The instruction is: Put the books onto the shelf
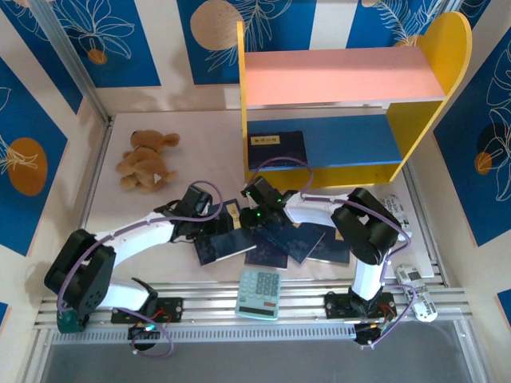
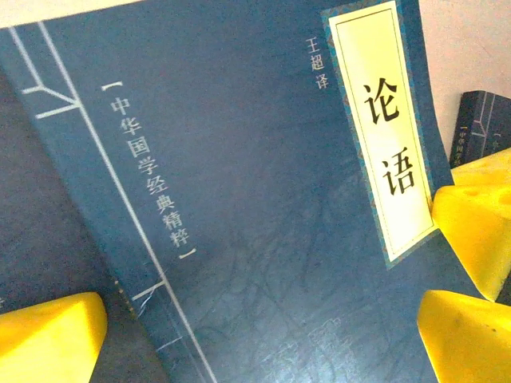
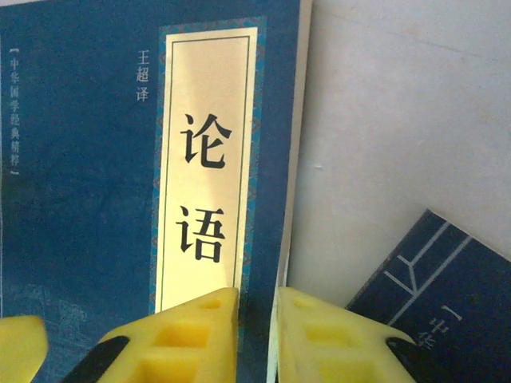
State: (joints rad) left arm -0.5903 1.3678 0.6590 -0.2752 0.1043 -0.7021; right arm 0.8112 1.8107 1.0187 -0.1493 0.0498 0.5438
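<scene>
Two-tier shelf [image 1: 343, 84] at far side of desk [image 1: 184, 136], open front facing the arms. One navy book [image 1: 275, 148] lies flat on its blue lower board.

Left arm [image 1: 136, 235] stretched forward and to the right, low over the desk. Right arm [image 1: 363, 227] folded sharply at the elbow, forearm running left. The two wrists meet over the loose books [image 1: 275, 247], a fanned, overlapping heap toward the desk's front, well short of the shelf.

Plush bear [image 1: 146, 159] off to the left. Mint calculator [image 1: 259, 293] just in front of the heap.

Left tool [image 2: 263, 295] gapes wide, nothing held, a book cover [image 2: 239, 199] spread close beneath it. Right tool [image 3: 257, 319] nearly closed, fingers [image 3: 184, 335] astride the long edge of a labelled book [image 3: 80, 199], with that edge pinched in the narrow gap.
</scene>
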